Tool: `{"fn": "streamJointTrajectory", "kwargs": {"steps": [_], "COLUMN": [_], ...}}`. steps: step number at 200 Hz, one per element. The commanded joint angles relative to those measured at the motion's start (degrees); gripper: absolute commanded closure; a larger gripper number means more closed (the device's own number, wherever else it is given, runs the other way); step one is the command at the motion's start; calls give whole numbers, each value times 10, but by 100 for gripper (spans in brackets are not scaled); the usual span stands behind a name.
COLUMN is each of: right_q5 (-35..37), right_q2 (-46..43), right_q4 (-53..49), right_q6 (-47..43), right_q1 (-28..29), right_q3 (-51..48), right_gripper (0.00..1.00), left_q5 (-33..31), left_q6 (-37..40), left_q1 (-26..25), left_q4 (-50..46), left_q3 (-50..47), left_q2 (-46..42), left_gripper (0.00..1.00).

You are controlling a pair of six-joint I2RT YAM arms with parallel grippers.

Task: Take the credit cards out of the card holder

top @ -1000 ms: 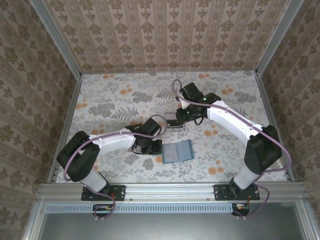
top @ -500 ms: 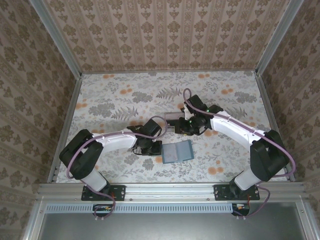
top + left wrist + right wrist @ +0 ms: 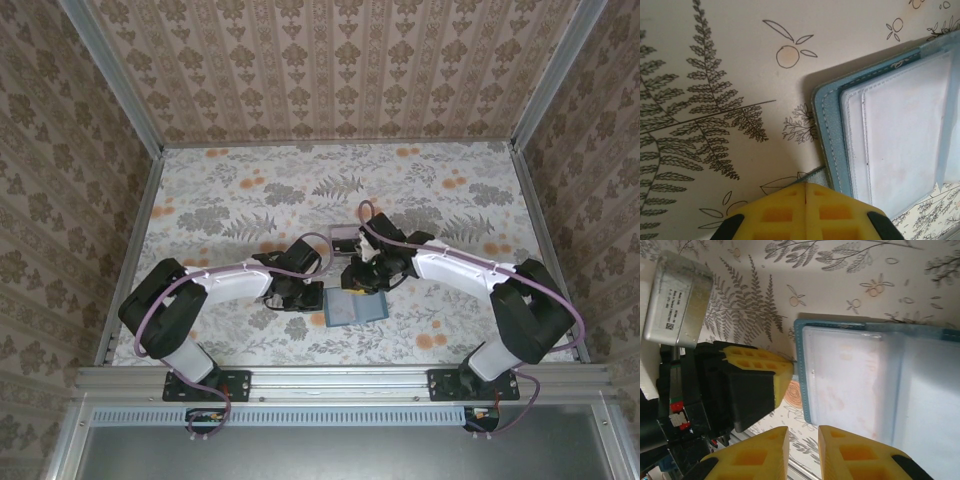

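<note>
Your card holder lies open on the floral table, with no credit cards in its clear sleeves. Your left gripper is clenched shut, tips at the holder's left edge. Your right gripper hovers over the holder, fingers slightly parted, grasping nothing.

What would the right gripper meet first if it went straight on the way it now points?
The card holder. The right gripper points at the holder's open edge, close ahead of its fingertips. The left gripper sits just beside that line. Depth is unclear, so the table could come first.
</note>
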Motion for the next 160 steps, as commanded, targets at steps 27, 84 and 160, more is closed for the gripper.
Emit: {"fn": "streamJointTrajectory", "kwargs": {"steps": [27,84,160], "right_q5": [-14,-10,17], "right_q2": [48,96,132], "right_q4": [62,91,74], "right_q6": [43,56,43], "right_q1": [30,54,61], "right_q3": [-8,-6,-6], "right_gripper": [78,79,78], "left_q5": [-4,-2,0], "left_q6": [8,9,11], "left_q1": [5,7,9], "left_q4": [1,-2,-5], "left_q3": [-21,-23,-23], "left_q2": [4,-6,-8], "left_gripper": [94,94,94]}}
